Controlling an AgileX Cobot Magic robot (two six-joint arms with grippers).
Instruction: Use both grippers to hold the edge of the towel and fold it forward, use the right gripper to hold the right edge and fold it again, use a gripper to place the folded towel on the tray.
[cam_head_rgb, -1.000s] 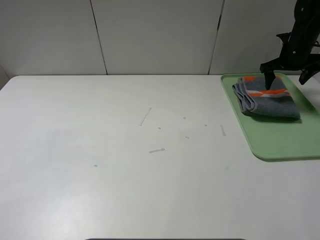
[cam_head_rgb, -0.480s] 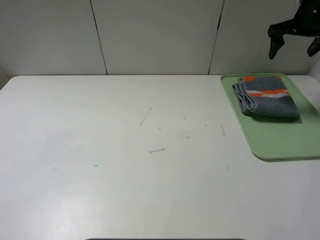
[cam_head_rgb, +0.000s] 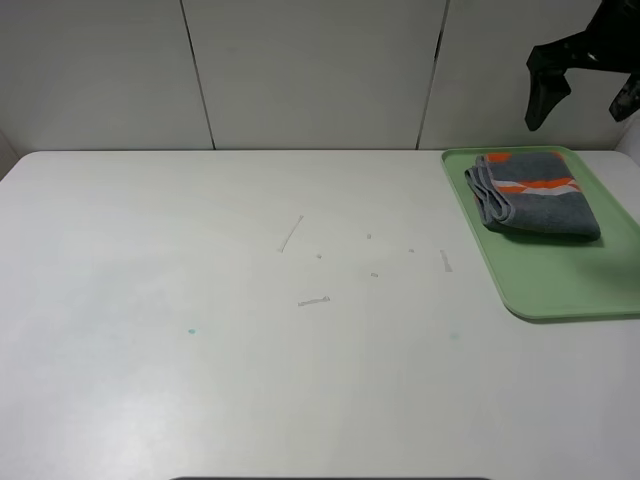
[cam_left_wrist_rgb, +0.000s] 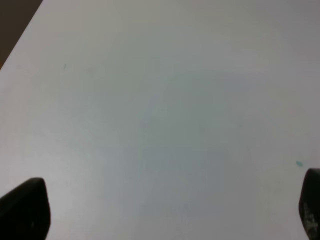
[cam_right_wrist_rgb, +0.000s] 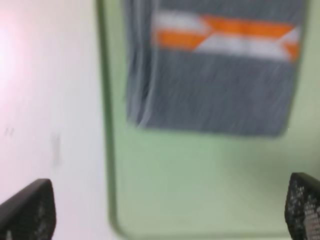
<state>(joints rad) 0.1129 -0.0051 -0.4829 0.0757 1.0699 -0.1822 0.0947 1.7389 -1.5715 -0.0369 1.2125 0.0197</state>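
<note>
Right gripper (cam_head_rgb: 585, 95) raised, jaws spread wide, nothing held, folded towel (cam_head_rgb: 535, 195) laid below on tray (cam_head_rgb: 560, 285).

A white table (cam_head_rgb: 250, 350) carries one thing directly — a pale green tray (cam_head_rgb: 560, 285) at its right edge.

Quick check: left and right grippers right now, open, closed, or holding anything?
Left gripper: open, holding nothing, over bare table.
Right gripper: open, holding nothing, raised above the folded towel on the tray.
</note>
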